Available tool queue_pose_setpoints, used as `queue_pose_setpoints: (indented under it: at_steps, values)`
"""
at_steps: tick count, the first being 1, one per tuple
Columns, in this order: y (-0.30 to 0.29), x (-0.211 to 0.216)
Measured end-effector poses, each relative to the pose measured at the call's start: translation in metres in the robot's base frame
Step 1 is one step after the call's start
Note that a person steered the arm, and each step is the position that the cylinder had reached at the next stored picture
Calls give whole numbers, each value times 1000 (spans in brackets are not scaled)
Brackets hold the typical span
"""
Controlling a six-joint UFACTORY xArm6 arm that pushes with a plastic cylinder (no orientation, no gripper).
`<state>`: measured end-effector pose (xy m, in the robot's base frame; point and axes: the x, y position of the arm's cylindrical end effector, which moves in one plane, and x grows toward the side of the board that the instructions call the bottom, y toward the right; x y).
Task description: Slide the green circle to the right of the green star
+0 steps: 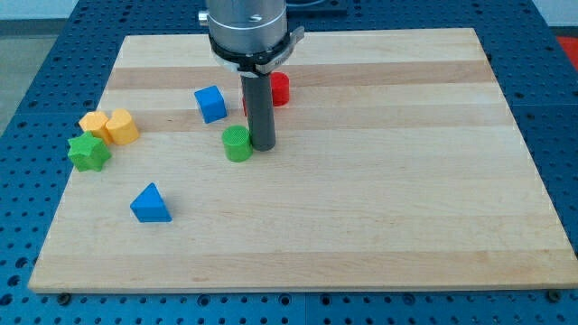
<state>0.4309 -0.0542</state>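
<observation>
This looks like a robotics lab bench. A pale wooden board (361, 208) serves as the work surface, and it lies on a blue metal plate (32, 81) drilled with a regular grid of mounting holes, showing on all sides of the board.

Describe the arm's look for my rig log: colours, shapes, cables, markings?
A silver-grey metal cylinder with a dark ring and small side tabs carries a straight dark grey rod, round and plain, down to my tip beside the green circle. No markings or cables show.
</observation>
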Motion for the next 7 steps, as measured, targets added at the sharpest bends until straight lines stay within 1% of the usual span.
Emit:
queue_pose_setpoints:
  at_steps: [2,3,5,6,7]
  values:
    - [-82,1]
    - [-91,2]
    - [-69,34]
    - [-90,31]
    - [-111,11]
